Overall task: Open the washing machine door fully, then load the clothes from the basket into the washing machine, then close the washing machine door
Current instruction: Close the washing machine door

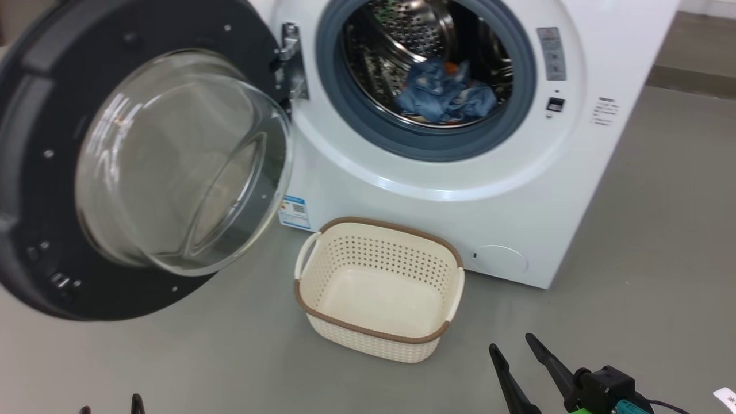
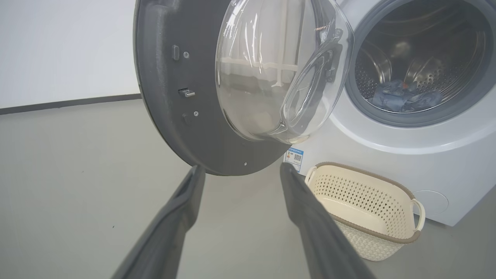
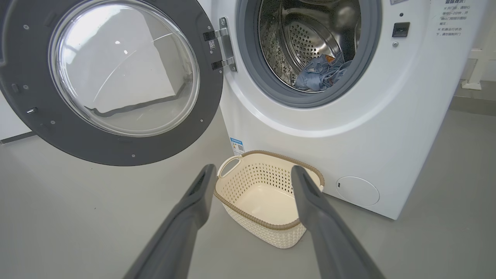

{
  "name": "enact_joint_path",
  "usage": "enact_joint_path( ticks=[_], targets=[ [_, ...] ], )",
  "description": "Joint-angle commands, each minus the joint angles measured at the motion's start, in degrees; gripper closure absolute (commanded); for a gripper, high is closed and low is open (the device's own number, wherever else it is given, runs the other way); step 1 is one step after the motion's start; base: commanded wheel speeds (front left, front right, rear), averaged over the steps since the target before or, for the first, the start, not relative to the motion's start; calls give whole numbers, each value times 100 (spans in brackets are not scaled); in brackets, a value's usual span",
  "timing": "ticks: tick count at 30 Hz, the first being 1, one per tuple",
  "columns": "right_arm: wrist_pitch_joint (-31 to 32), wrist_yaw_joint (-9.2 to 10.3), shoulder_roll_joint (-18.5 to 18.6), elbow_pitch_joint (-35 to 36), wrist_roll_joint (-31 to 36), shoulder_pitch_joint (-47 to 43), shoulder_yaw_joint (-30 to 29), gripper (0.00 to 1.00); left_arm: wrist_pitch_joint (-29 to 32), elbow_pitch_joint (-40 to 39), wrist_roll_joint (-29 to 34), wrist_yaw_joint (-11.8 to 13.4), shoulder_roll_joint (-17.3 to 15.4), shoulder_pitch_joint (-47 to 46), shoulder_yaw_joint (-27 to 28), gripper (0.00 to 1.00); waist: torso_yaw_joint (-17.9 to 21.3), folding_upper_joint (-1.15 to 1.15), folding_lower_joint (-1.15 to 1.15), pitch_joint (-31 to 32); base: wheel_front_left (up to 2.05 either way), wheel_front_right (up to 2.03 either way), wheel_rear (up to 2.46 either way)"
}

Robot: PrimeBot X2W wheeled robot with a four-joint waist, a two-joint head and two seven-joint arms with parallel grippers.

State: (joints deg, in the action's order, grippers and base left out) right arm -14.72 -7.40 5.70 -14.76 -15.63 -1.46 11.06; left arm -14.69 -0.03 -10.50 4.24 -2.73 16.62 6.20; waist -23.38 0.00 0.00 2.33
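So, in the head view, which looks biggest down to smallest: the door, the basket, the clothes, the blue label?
1. washing machine door, though it hangs nearest the camera
2. basket
3. clothes, set farther back
4. blue label

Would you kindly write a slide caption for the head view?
Washing machine door wide open, blue clothes in the drum, basket empty on the floor in front.
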Motion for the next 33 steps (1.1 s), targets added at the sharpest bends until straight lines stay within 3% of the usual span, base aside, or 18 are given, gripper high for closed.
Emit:
enact_joint_path(
  ticks=[1,20,33],
  targets=[
    [-28,-9,10,108,39,64,150,0,-30,-163,-39,35,-15,-77,215,0,-207,0,0,33,0,0,0],
    [-28,-9,33,16,-2,349,366,0,-30,-258,-189,264,-15,30,256,0,-398,0,0,-99,0,0,0],
    [-28,-9,53,35,-5,296,307,0,-30,-281,-228,247,-15,8,264,0,-362,0,0,-95,0,0,0]
  ],
)
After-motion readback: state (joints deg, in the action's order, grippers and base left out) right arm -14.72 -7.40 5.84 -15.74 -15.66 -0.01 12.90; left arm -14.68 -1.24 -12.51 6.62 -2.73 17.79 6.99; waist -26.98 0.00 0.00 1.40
